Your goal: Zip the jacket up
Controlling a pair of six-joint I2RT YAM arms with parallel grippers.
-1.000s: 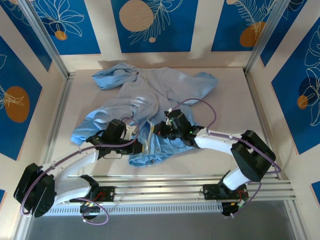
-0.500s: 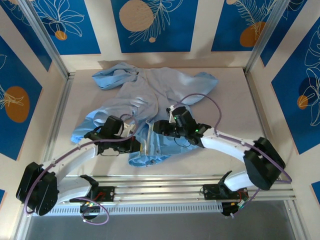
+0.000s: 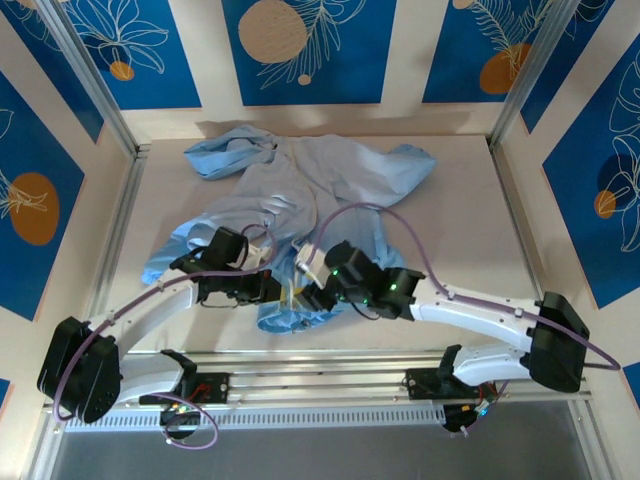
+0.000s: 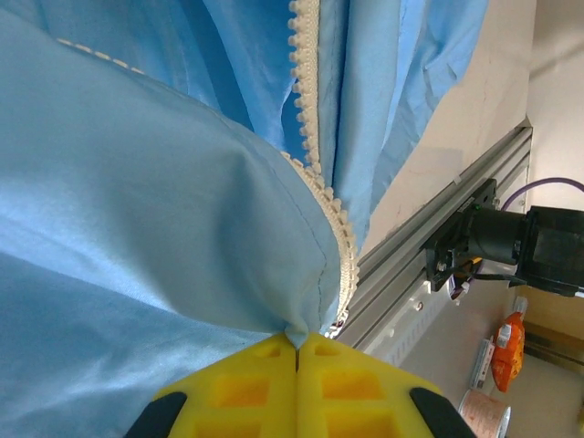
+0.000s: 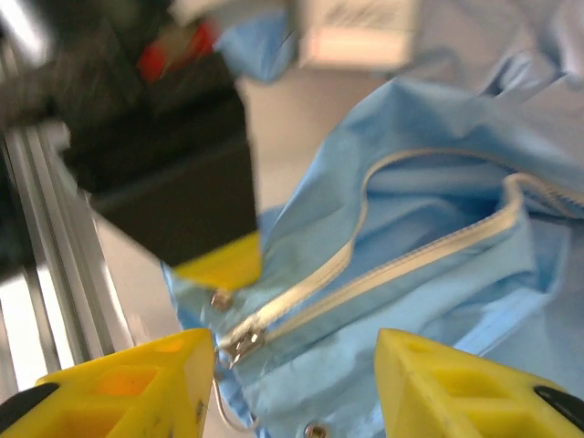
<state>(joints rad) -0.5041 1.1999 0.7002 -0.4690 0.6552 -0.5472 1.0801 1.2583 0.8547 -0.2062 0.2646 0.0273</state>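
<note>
The light-blue jacket lies crumpled across the table, its front open and its hem toward the arms. My left gripper is shut on a fold of the jacket at the hem, right beside the white zipper teeth; its yellow fingers press together on the cloth. My right gripper hovers open just over the hem. Between its yellow fingertips lie the two zipper tapes and the metal slider, close to the left finger. Nothing is gripped there.
An aluminium rail runs along the near table edge, close under the hem. Frame posts and patterned walls close in both sides and the back. The left gripper's finger stands just above the slider in the right wrist view.
The right gripper has opened and moved up and nearer, over the jacket's hem beside the left gripper. The left gripper has kept its hold on the cloth.
</note>
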